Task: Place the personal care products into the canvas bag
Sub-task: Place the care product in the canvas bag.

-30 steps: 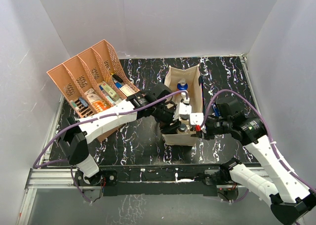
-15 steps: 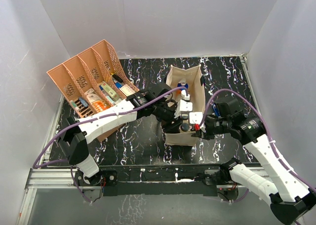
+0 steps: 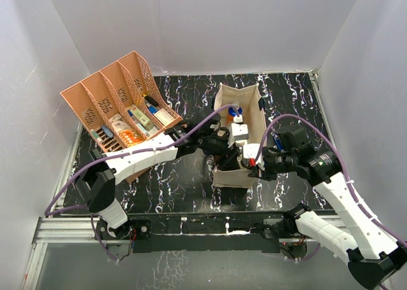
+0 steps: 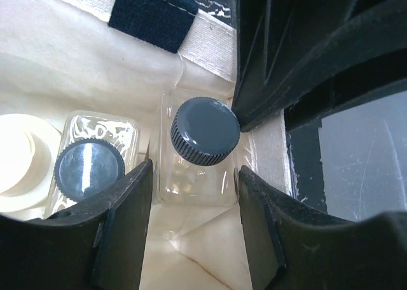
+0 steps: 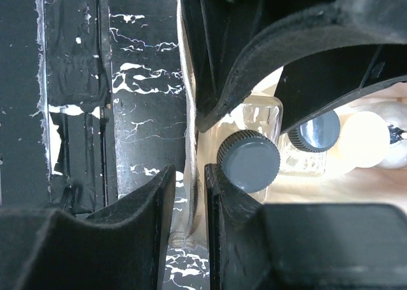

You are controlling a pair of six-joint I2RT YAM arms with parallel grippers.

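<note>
The canvas bag (image 3: 257, 112) stands open mid-table. My left gripper (image 3: 236, 144) reaches down into it. In the left wrist view its jaws (image 4: 194, 191) press both sides of a clear bottle with a dark cap (image 4: 205, 131) that stands on the bag floor. Beside it stand a second clear bottle (image 4: 89, 169) and a cream cylinder (image 4: 19, 153). My right gripper (image 5: 189, 188) is part open around the bag's near wall (image 5: 191, 131), one finger inside and one outside. A blue-capped bottle (image 3: 236, 114) shows further back in the bag.
The orange perforated tray (image 3: 108, 96) with small packets and boxes stands at the back left. A navy handle patch (image 4: 152, 13) is sewn on the bag's inner wall. Both arms crowd the bag's near end. White walls enclose the table.
My left gripper has shifted slightly toward the back inside the bag with the bottle. My right gripper stays part open around the bag wall.
</note>
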